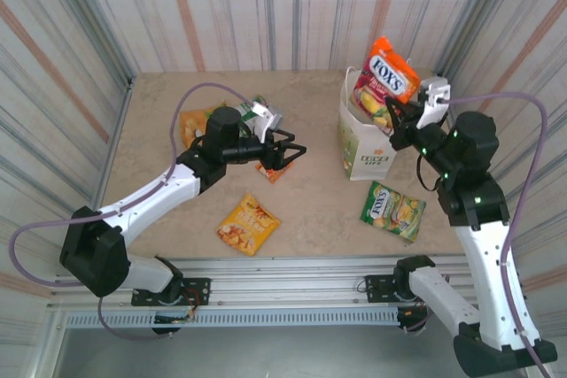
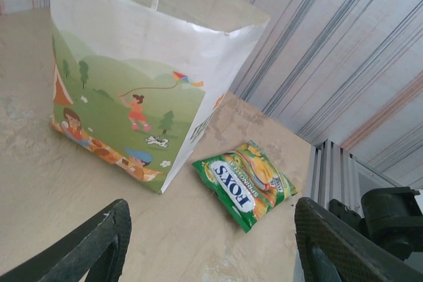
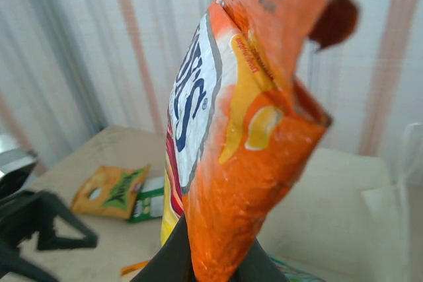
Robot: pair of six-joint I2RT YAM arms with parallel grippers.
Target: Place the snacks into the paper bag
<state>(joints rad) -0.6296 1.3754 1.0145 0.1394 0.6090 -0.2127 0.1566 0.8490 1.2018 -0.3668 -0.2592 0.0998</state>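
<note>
Right gripper [image 1: 396, 118] clamped on red-orange FOX'S bag [image 1: 386, 77], upper right of frame, bag upright, lower end at mouth of paper bag [image 1: 359, 152]. Left gripper [image 1: 285, 153] centre frame, jaws spread, nothing held, tiny sachet [image 1: 271, 171] just beside. Green FOX'S bag [image 1: 392, 210] flat on table [image 1: 319, 210], lower right of paper bag. Yellow bag [image 1: 248, 224] lower centre. Orange packet [image 1: 190, 126], green-white packet [image 1: 264, 112] upper left.

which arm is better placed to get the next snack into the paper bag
Right: the right tool is shut on the orange FOX'S bag over the paper bag; the left tool is open and empty.
</note>
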